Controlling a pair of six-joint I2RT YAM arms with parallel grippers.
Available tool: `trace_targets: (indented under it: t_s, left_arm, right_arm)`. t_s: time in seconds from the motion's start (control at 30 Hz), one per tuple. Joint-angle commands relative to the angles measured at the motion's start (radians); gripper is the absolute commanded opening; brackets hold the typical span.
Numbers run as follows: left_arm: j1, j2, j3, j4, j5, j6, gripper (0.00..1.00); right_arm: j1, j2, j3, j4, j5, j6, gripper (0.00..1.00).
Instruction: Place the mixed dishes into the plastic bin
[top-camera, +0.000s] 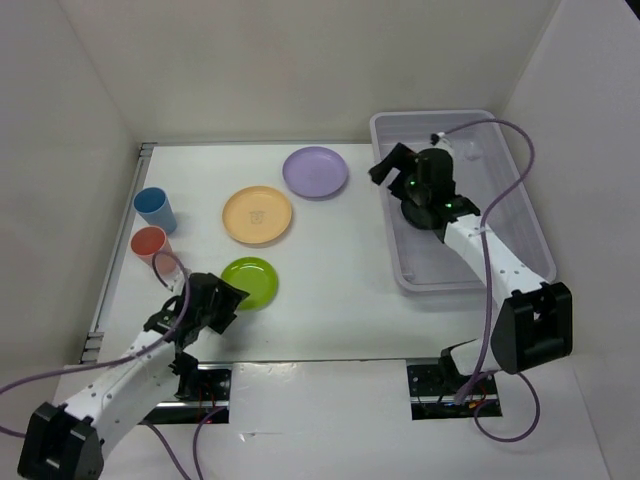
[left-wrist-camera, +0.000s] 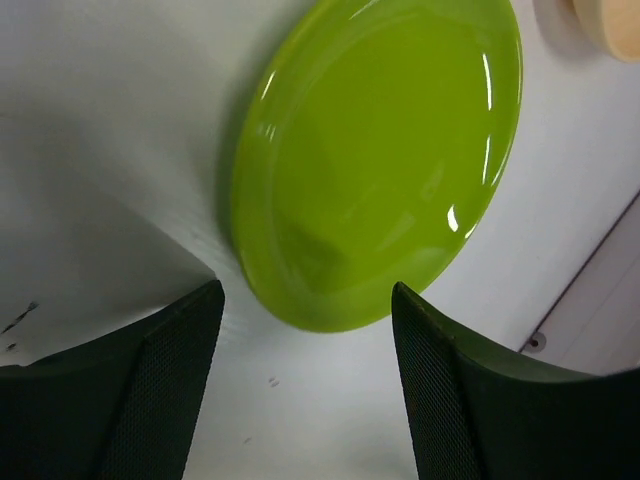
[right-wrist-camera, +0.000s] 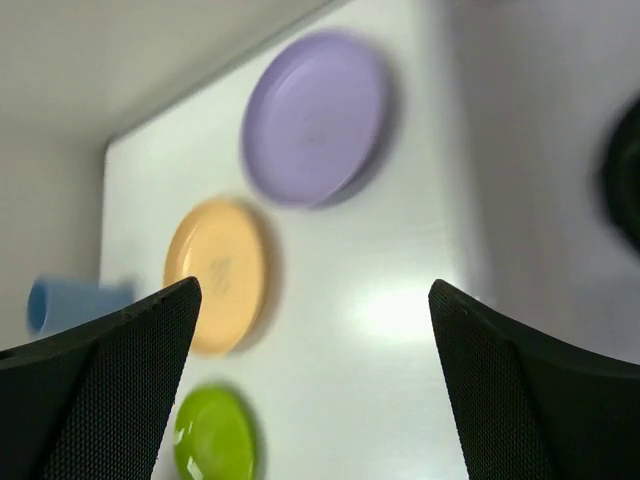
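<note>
Left pincer (left-wrist-camera: 306, 300) spread wide; right pincer (right-wrist-camera: 314, 295) likewise.

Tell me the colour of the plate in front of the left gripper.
The plate is plain lime green; the left wrist view shows it best.

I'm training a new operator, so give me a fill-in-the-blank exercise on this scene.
The left pincer stands ___ at the lime green plate.
Outside the plastic bin lie ___ plates.
The blue cup and the salmon cup both stand ___.
Missing words: open; three; upright.
</note>
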Motion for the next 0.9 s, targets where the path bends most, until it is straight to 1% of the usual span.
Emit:
trace_targets:
  t_s: [0.0,0.03,0.07,0.1,0.13,0.17,0.23,0.27,0.3,0.33,0.37,0.43,0.5,0.53,0.6,0.67,0.77,0.8,0.87]
  left_arm:
    - [0.007,0.144,0.056,0.096,-0.019,0.001,0.75]
    - [0.007,0.179,0.067,0.128,-0.019,0.014,0.75]
    - [0.007,0.247,0.089,0.146,-0.019,0.024,0.75]
    - [0.007,0.282,0.099,0.177,-0.019,0.024,0.75]
    - [0.007,0.317,0.112,0.194,-0.019,0.034,0.72]
    - [0.007,0.386,0.124,0.209,-0.01,0.056,0.61]
    - [-0.005,0.443,0.161,0.222,-0.01,0.047,0.4]
    - [-0.015,0.483,0.161,0.252,-0.01,0.065,0.32]
    - [-0.015,0.502,0.175,0.252,-0.01,0.065,0.16]
    - [-0.024,0.516,0.184,0.252,-0.01,0.065,0.1]
    - [-0.024,0.538,0.195,0.252,-0.01,0.065,0.06]
    - [-0.024,0.549,0.195,0.274,-0.01,0.076,0.0]
    - [-0.024,0.549,0.195,0.283,0.002,0.076,0.0]
    - [-0.024,0.549,0.186,0.283,0.011,0.076,0.0]
    - [-0.024,0.549,0.185,0.283,0.011,0.076,0.0]
    - [-0.024,0.54,0.185,0.283,0.011,0.085,0.0]
    - [-0.024,0.54,0.185,0.283,0.011,0.085,0.0]
    - [-0.024,0.54,0.185,0.283,0.011,0.085,0.0]
    - [-0.024,0.54,0.175,0.295,0.03,0.085,0.0]
  right_arm:
    - [0.125,0.015,0.043,0.005,-0.14,-0.066,0.99]
    - [0.16,0.029,0.043,0.005,-0.14,-0.075,0.99]
    - [0.235,0.038,0.043,0.005,-0.131,-0.075,0.99]
    - [0.266,0.038,0.031,0.005,-0.131,-0.087,0.99]
    - [0.293,0.038,0.031,0.005,-0.114,-0.087,0.99]
    - [0.316,0.038,0.002,0.02,-0.105,-0.087,0.99]
    - [0.364,0.057,-0.018,0.049,-0.105,-0.087,0.99]
    - [0.364,0.069,-0.029,0.06,-0.146,-0.087,0.99]
    - [0.378,0.107,-0.029,0.06,-0.167,-0.087,0.99]
    - [0.378,0.132,-0.029,0.06,-0.183,-0.101,0.99]
    - [0.389,0.161,-0.017,0.05,-0.228,-0.11,0.99]
    - [0.389,0.263,0.016,0.03,-0.262,-0.138,0.99]
    - [0.389,0.337,0.032,0.03,-0.333,-0.149,0.99]
    - [0.389,0.415,0.044,0.017,-0.361,-0.149,0.99]
    - [0.398,0.499,0.044,0.033,-0.407,-0.158,0.99]
    - [0.398,0.532,0.034,0.083,-0.416,-0.149,0.99]
    - [0.407,0.584,0.034,0.141,-0.479,-0.149,0.98]
    - [0.407,0.6,0.034,0.152,-0.497,-0.149,0.92]
    - [0.407,0.656,0.044,0.177,-0.552,-0.14,0.83]
